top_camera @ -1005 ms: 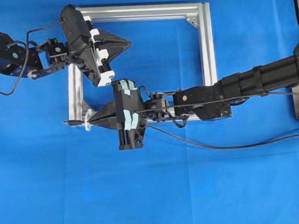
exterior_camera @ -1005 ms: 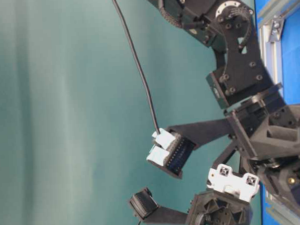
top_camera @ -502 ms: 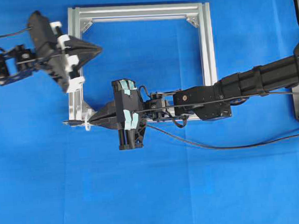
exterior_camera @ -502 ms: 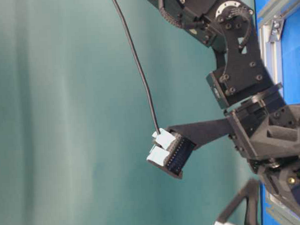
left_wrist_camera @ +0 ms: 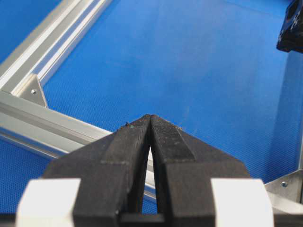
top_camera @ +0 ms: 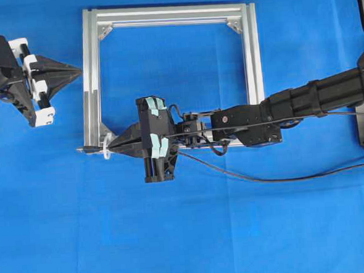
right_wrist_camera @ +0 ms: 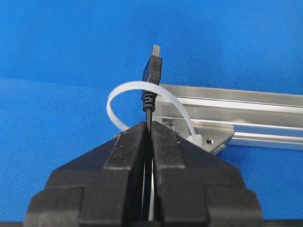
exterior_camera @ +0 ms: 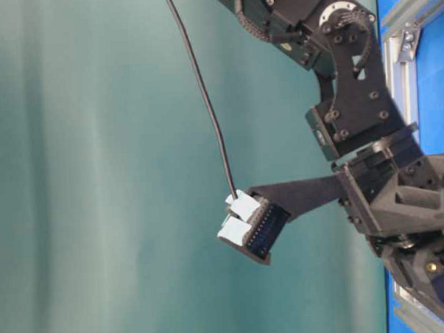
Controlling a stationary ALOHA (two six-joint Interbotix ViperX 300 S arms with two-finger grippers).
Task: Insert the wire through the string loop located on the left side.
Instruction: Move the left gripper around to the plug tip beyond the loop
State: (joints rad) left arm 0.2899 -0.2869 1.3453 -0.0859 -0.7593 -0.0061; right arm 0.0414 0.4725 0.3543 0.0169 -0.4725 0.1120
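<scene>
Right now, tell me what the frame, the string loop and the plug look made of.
Frame: brushed aluminium, silvery with grooved extrusion lines.
String loop: likely plastic, whitish, translucent, holding a smooth, springy arch.
Plug: matte black moulded plastic body, dull metal tip.

You will find no legible text, label, brand, number or sign in any view. The aluminium frame [top_camera: 250,52] and blue surface [top_camera: 194,235] carry no markings.

Thin black wire [right_wrist_camera: 147,106] with slim dark metal-tipped plug held roughly level, passing through whitish translucent string loop [right_wrist_camera: 124,91] at silver frame's corner
</scene>
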